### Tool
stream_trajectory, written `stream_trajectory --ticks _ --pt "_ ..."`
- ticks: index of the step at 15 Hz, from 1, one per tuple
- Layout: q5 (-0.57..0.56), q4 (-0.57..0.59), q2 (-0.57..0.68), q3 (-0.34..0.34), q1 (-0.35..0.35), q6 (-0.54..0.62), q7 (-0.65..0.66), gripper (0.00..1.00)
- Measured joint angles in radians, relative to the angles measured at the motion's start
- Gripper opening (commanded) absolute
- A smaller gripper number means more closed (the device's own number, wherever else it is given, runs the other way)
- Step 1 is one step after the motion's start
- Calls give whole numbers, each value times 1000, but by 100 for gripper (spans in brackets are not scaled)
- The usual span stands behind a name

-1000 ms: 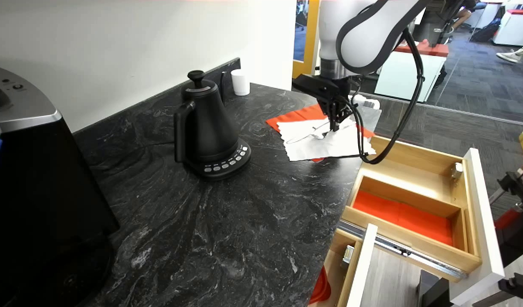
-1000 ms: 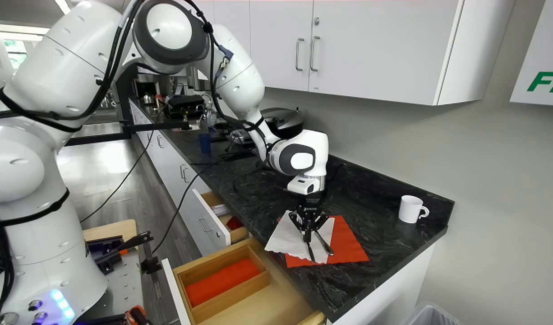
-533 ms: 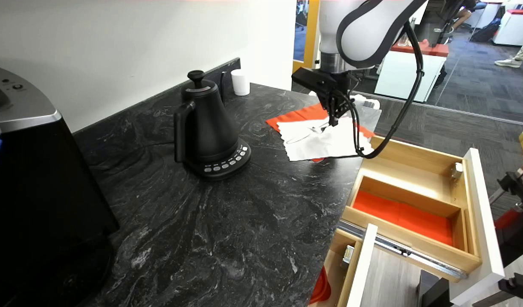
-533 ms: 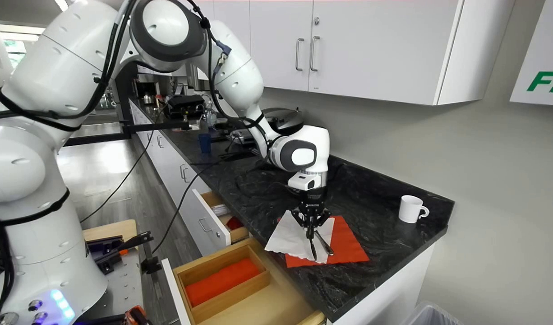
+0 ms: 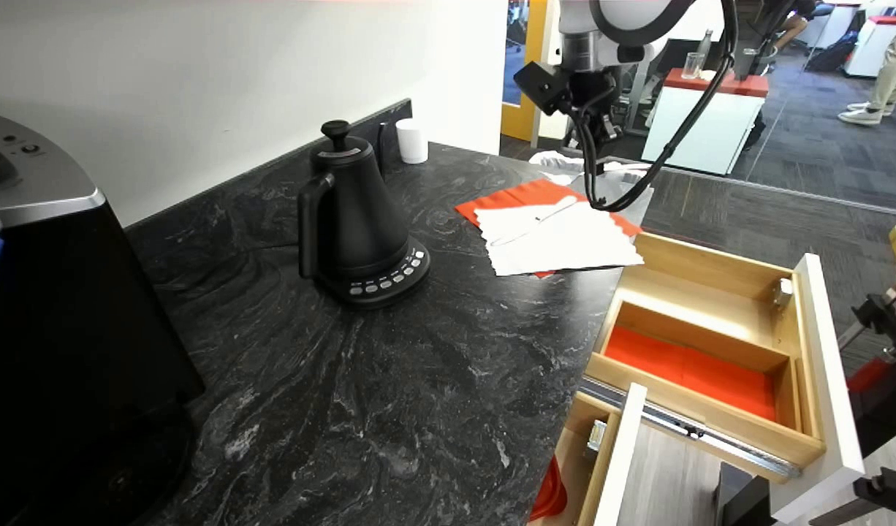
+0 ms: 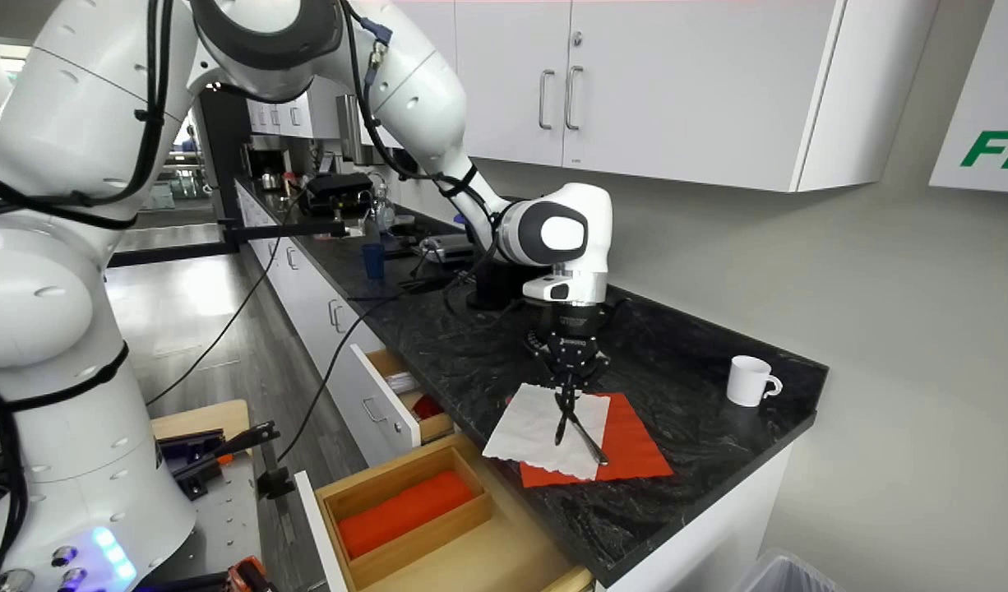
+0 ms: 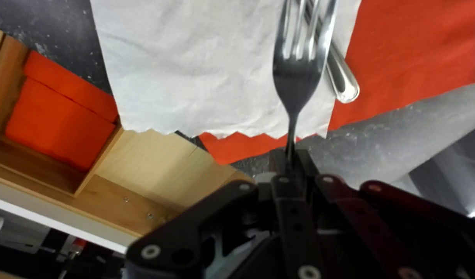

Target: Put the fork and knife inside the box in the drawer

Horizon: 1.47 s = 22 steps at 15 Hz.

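Observation:
The fork point(image 7: 299, 79) is held by its handle in my gripper point(image 7: 291, 159), which is shut on it; its head and tines point away from the jaws. In an exterior view the gripper point(image 6: 568, 388) hangs above the napkins with the fork point(image 6: 560, 429) tilted below it. The knife point(image 7: 340, 75) lies on the white napkin, partly hidden behind the fork; it also shows in an exterior view point(image 6: 590, 446). The box point(image 6: 426, 533), pale wood with a red-orange bottom, sits inside the open drawer point(image 6: 463, 563). Both also show in an exterior view, the box point(image 5: 704, 340) and drawer point(image 5: 733, 292).
A white napkin point(image 6: 524, 444) overlaps a red one point(image 6: 635, 456) on the dark counter point(image 6: 668, 395). A white mug point(image 6: 749, 381) stands near the wall. A black kettle point(image 5: 360, 212) stands farther along the counter. A second drawer point(image 5: 583, 453) is partly open.
My gripper has risen from the napkins, lifting the fork with it. The knife, the napkins, the box and the drawer have not moved.

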Motion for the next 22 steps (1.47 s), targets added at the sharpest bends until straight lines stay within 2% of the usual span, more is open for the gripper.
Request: stream_trajectory --ticks 3,6,11,14,18,21,22 --pt "-37 -21 -55 6 0 -140 151 5" --pt "-45 -32 -92 33 -2 -310 244 5" --pt "41 -30 -91 -78 118 -596 249 5" --pt "79 -29 -81 -118 164 -714 249 5" --pt "98 -32 -62 -132 189 -753 249 4" --pt "77 -36 -66 -130 190 -697 241 4" --pt "40 -38 -72 -109 173 -659 242 4"
